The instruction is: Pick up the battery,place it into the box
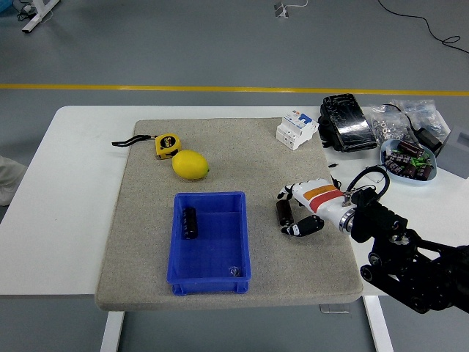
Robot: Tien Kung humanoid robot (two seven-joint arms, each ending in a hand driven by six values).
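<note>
The right arm (410,271) comes in from the lower right corner, black and jointed, ending in the white right hand (311,209) with an orange band across its back. Left of it, the blue box (210,271) sits on the grey mat (146,242) and already has one dark battery in box (190,222) lying in its far left part. The hand's fingers (287,193) and thumb are curled around a second battery (284,213), which lies dark on the mat just right of the box; whether they press it firmly is hard to tell. Farther back lie a lemon (190,164) and, just behind it, a yellow tape measure (166,145). A white breaker (296,130), black pouch (346,122) and bowl of parts (410,161) sit at the far right
</note>
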